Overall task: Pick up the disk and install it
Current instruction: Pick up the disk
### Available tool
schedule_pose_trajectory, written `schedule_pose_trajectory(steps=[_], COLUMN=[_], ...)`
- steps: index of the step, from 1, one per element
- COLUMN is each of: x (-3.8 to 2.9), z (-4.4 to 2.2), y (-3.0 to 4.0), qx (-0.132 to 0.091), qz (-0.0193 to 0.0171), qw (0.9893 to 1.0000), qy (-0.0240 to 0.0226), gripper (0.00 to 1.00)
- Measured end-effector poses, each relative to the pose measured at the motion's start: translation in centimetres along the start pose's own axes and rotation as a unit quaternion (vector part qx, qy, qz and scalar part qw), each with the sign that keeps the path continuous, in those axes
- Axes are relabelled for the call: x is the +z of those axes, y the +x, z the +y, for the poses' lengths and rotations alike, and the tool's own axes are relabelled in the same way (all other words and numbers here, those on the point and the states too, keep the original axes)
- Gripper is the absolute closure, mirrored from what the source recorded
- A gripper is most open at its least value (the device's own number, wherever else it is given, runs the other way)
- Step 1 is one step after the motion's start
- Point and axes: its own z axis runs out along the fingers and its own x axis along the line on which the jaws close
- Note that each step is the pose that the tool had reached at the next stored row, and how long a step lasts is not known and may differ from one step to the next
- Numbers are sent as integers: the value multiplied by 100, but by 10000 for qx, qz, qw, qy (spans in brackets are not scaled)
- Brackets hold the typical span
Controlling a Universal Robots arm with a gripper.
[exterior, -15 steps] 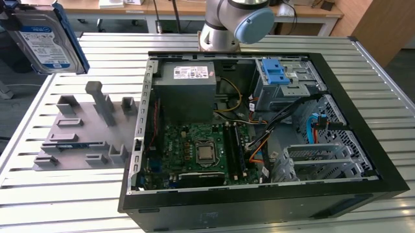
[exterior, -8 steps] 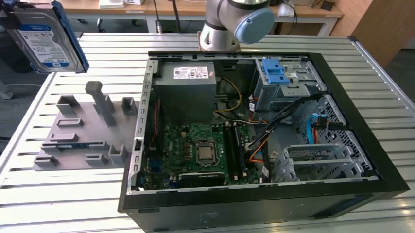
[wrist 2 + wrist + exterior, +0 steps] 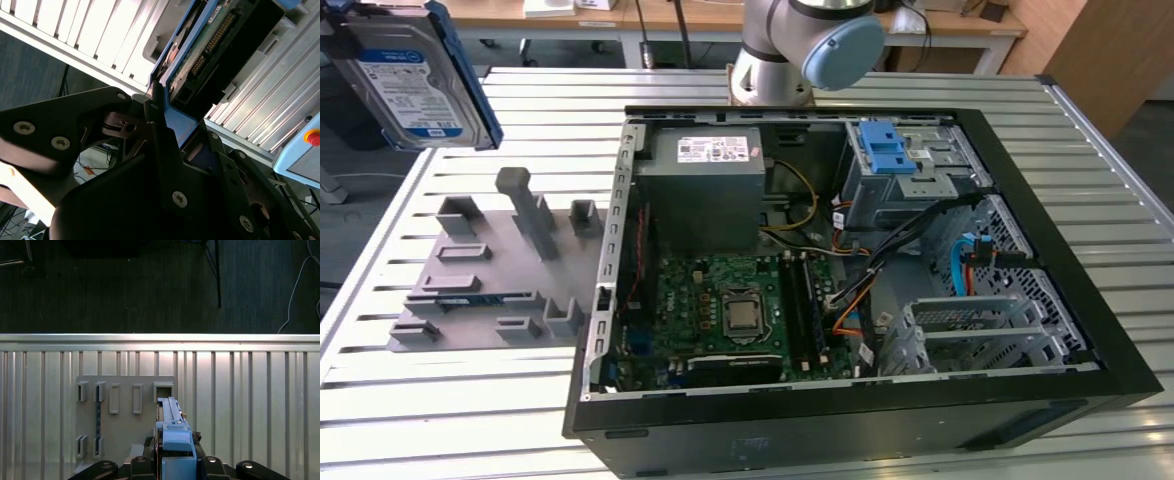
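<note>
Hanging high at the exterior view's left, the disk (image 3: pixel 414 85) is up off the grey holder plate (image 3: pixel 480 270) and clear of the slatted table (image 3: pixel 454 420); the picking-up half looks done to me. In the first wrist view the gripper (image 3: pixel 176 456) has its jaws closed on the disk's blue bracket edge; the drive stands on edge between them, above the holder. Installing is not yet done; the disk is well apart from the open computer case (image 3: pixel 854 440), nowhere near the drive cage (image 3: pixel 907 165) with its blue latch.
</note>
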Motion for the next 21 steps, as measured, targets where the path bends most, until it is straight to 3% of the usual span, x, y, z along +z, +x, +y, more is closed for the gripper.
schedule_pose_trajectory(steps=[3,21], x=[-33,-75], z=[0,0], y=[-1,-2], qx=[0,0], qz=[-1,0], qw=[10000,10000], qy=[1,1], gripper=[64,64])
